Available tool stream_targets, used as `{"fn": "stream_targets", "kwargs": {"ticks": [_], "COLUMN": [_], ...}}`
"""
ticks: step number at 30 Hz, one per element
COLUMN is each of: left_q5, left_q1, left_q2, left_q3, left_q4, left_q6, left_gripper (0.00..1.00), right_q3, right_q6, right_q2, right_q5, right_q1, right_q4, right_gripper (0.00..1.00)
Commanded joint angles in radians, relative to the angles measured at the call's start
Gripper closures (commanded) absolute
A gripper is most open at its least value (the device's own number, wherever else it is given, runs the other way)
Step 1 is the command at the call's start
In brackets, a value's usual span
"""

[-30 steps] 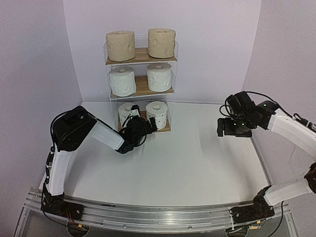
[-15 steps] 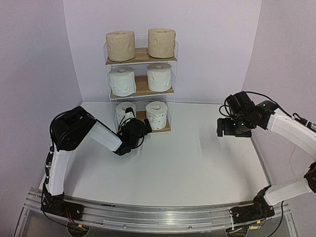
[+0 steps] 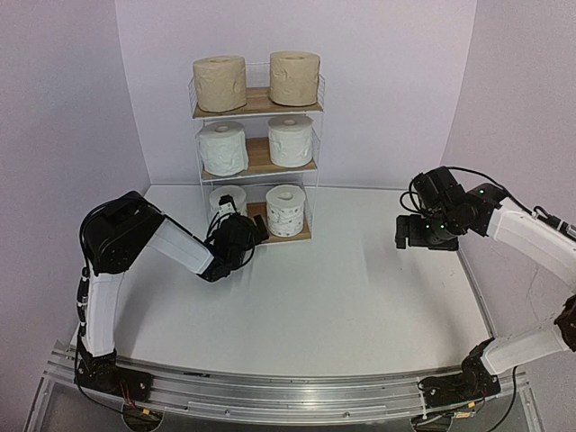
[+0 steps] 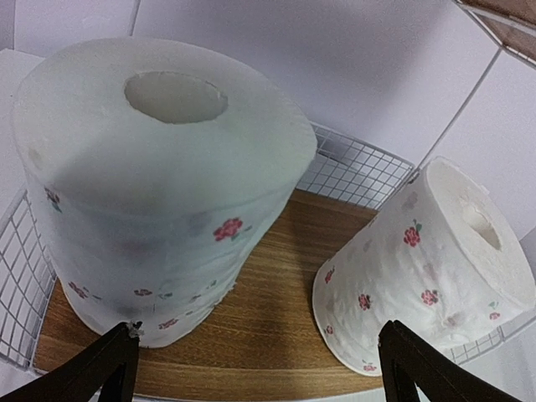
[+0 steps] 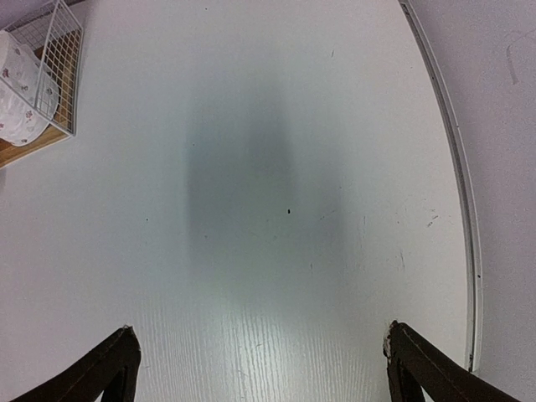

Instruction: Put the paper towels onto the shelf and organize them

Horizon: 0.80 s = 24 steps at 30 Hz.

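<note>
Left hand [image 4: 260, 356]: is hovering wide open, gripping nothing, before the shelf [image 3: 259, 164]'s bottom tier. Right hand [image 5: 260, 356]: is hanging open, unladen, over the bench [image 5: 276, 167]. Paper towels [image 3: 220, 83]: six are sitting shelved, paired by kind. Placing is seemingly finishing; next, backing away without nudging rolls.

The shelf [image 3: 259, 155] stands at the back of the bench [image 3: 342, 288]. Two paper towels [image 3: 220, 84] sit side by side on each of its three boards. The left end effector [image 3: 236, 227] is just in front of the bottom left roll [image 4: 159, 184]. The right end effector [image 3: 414, 234] is over the bench's right side, well apart from the shelf.
</note>
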Motion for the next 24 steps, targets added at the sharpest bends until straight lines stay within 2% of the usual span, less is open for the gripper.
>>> {"fn": "stream_targets", "kwargs": {"ticks": [1, 7, 16, 24], "left_q5": [0.063, 0.171, 0.208, 0.228], "left_q1": [-0.051, -0.060, -0.042, -0.029], "left_q2": [-0.070, -0.006, 0.121, 0.187], "left_q3": [-0.019, 0.077, 0.275, 0.372], "left_q4": [0.067, 0.024, -0.053, -0.072], "left_q6": [0.075, 0.043, 0.053, 0.061], "left_gripper": [0.00, 0.00, 0.10, 0.15], "right_q3": [0.003, 0.005, -0.003, 0.000], "right_q6": [0.013, 0.002, -0.022, -0.045], "right_q2": [-0.025, -0.014, -0.025, -0.028], "right_q5": [0.020, 0.024, 0.043, 0.061], "right_q1": [0.001, 0.001, 0.001, 0.000], "right_q4": [0.008, 0.008, 0.008, 0.008], "right_gripper": [0.02, 0.02, 0.02, 0.02]}}
